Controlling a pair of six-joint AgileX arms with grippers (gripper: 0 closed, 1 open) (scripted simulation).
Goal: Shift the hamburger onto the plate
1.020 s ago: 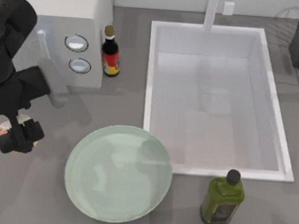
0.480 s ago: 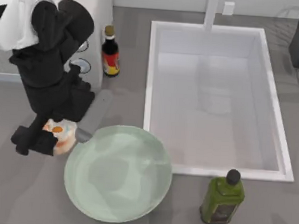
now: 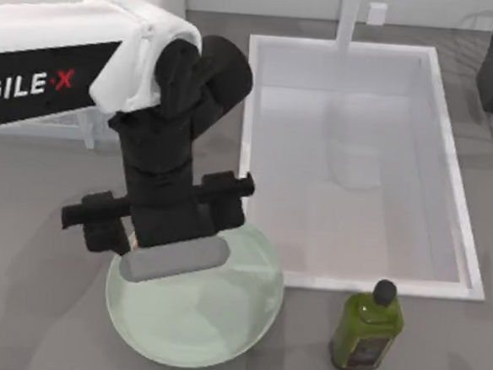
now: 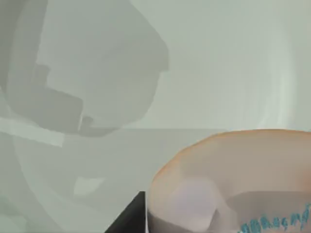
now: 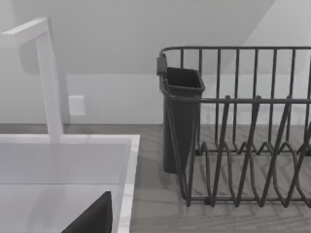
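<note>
**Nearly there: hamburger carried over the plate, release still to come**

Now the left arm reaches across the top view from its left edge, and the left gripper [image 3: 163, 230] hangs over the upper part of the plate [image 3: 219, 340], around the dish's 11 o'clock. From above, the wrist hides whatever it carries. The left wrist view settles that: the hamburger [image 4: 233, 179] sits close under the camera, cream and orange, with the pale green floor of the dish spread behind it. I judge the fingers clamped on the bun, since it rides with the wrist above the dish rather than lying on it. How high it hangs I cannot tell.

So the carry looks done. What is left, as I judge it, is lowering, letting go and pulling clear.

Room to move is fair. The sink [image 3: 350, 158] rim lies just beside the plate at its 2 o'clock, close to the black wrist body, so drifting that way risks a knock. The olive oil bottle [image 3: 366, 329] stands at the plate's 3 o'clock, apart from the rim and clear of the arm. The dish's centre and its 6 o'clock half lie open, so there is space to set down further inward.

The right arm stays parked at the far right, its camera looking at the dish rack [image 5: 243, 131]; whether its fingers are open I cannot tell.
</note>
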